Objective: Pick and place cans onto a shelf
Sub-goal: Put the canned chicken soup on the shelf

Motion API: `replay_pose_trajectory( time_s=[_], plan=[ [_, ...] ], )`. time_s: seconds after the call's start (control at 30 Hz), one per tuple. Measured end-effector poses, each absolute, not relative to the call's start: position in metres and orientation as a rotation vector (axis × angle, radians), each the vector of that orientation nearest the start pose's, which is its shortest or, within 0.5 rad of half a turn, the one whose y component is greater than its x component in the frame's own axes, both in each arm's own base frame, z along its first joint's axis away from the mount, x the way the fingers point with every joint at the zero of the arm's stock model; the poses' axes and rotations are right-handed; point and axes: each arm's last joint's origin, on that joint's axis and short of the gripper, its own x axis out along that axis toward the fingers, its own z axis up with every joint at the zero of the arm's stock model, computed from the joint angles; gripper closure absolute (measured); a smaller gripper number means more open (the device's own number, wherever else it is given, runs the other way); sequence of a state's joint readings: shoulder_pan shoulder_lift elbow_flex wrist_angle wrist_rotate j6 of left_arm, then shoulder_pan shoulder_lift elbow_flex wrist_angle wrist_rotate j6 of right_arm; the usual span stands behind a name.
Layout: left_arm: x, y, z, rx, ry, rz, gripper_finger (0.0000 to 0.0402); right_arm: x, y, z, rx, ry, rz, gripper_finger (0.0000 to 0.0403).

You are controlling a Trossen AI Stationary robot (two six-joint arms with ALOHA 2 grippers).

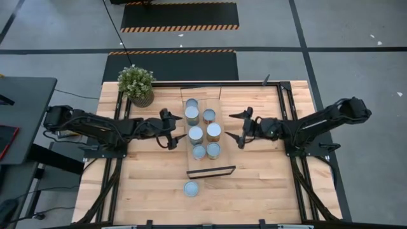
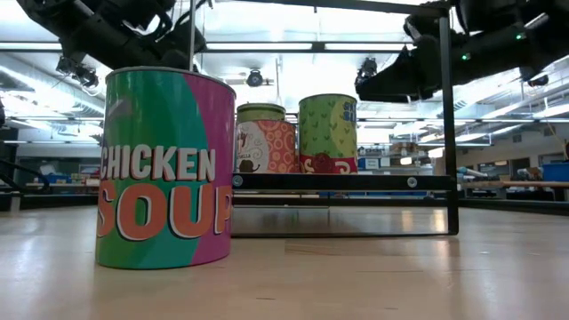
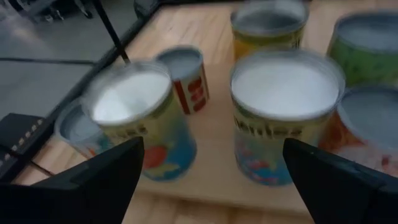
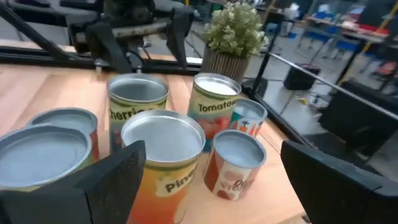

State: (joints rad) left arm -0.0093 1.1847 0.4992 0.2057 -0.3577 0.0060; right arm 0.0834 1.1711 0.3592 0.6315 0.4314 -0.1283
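Two wide-open empty grippers, left gripper (image 1: pixel 173 129) and right gripper (image 1: pixel 240 130), flanking the cans (image 1: pixel 202 129).

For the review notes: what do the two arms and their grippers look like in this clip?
Both arms are black, built of jointed segments. The left arm and right arm are alike, each ending in a two-finger gripper: left gripper, right gripper. The fingers are matte black, broad and wedge-shaped. No markings are readable, but small green lights show on the right arm.

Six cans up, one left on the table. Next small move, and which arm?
Probably draw both open tools back, away from the chicken soup can; both look about equally far. That can stands alone off the shelf near the front edge; the right tool is also empty.
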Motion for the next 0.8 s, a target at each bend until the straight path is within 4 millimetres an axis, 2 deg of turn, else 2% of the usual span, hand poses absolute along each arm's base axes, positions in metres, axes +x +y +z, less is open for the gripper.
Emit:
replay_pose_trajectory(
  time_s=[0.27,0.47,0.67,0.8],
  plan=[
    [0.221,0.015,0.211,0.066,0.42,0.383,0.0012,0.22,-0.018,0.185,-0.083,0.29,-0.273,0.0021],
    [0.216,0.026,0.221,0.067,0.377,0.431,0.0012,0.223,-0.037,0.197,-0.155,0.274,-0.342,0.0021],
    [0.217,0.041,0.218,0.033,0.384,0.437,0.0012,0.225,-0.063,0.21,-0.171,0.274,-0.385,0.0021],
    [0.217,0.054,0.213,0.023,0.408,0.492,0.0012,0.223,-0.077,0.205,-0.146,0.304,-0.376,0.0021]
  ],
)
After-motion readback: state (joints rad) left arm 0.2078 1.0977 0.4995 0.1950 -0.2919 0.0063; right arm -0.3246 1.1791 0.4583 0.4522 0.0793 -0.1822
